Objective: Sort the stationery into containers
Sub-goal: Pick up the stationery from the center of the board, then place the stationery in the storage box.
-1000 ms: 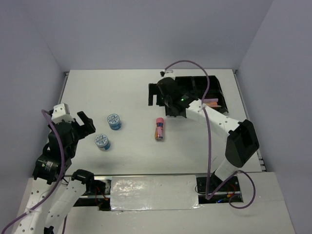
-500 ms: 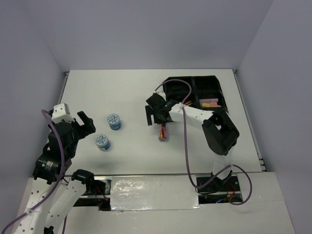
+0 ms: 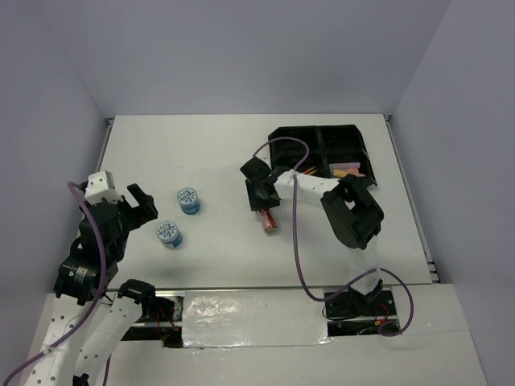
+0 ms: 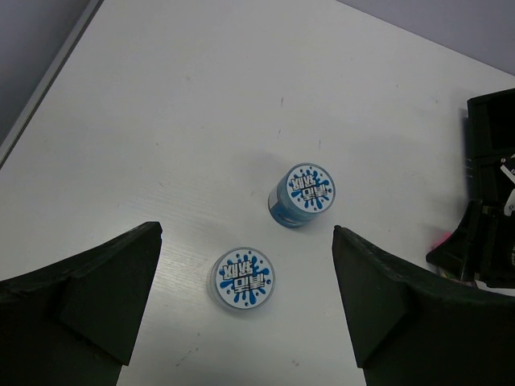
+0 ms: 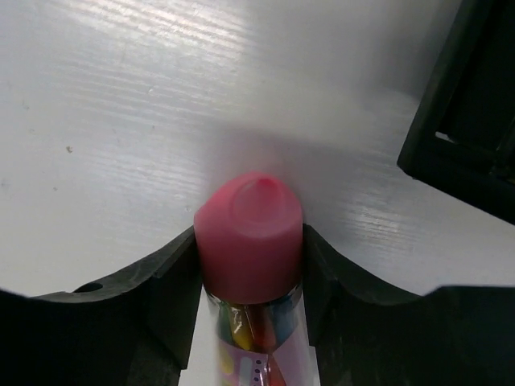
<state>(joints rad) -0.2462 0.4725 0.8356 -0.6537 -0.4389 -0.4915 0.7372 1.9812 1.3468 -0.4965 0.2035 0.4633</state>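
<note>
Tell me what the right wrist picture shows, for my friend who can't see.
A pink-capped glue stick sits close up between two black fingers, which hug its sides. It rests on a white table, with a black tray corner at the upper right.

Right claw seemingly clamps the pink-capped glue stick.

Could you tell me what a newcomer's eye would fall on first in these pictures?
The pink-capped glue stick lying mid-table, pinched by the right gripper, just near-left of the black tray. Next, two blue-and-white lidded jars standing on the left, in front of the open left gripper.
</note>
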